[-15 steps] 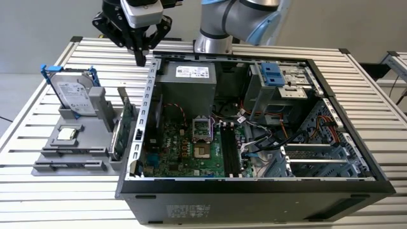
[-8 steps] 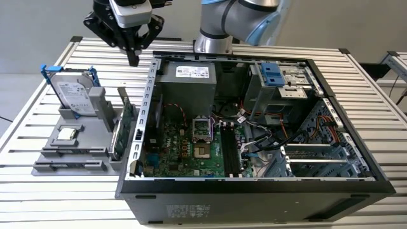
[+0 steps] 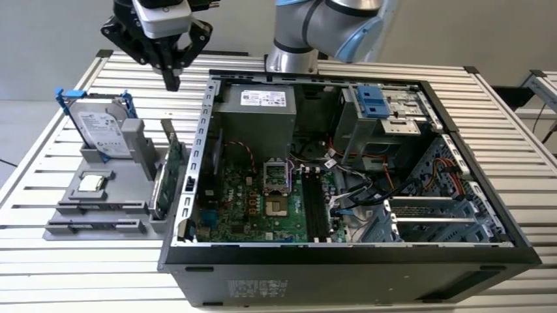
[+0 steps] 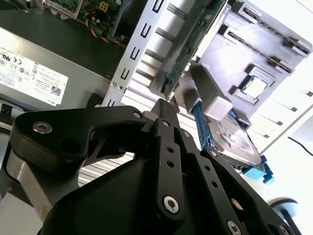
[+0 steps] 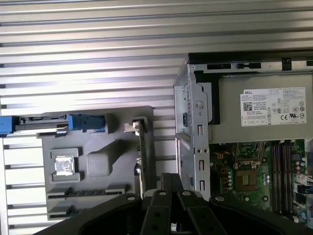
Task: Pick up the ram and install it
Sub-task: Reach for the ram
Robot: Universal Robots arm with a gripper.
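The gripper point(image 3: 171, 81) is held high above the gray holder point(image 3: 126, 189) at the exterior view's left and is pointed straight down. Its fingers are pressed together and nothing is gripped. The ram point(image 5: 88, 191) is seated in a holder slot just beside the processor chip point(image 3: 94, 183).

Your exterior view looks down from high at the whole open black metal computer case point(image 3: 348, 261) and the flat grey plastic stand point(image 3: 96, 208) beside it. Your first wrist view looks straight down on the case corner by that stand. Your second wrist view, closer, slants past the black gripper point(image 4: 164, 104) at the same corner.
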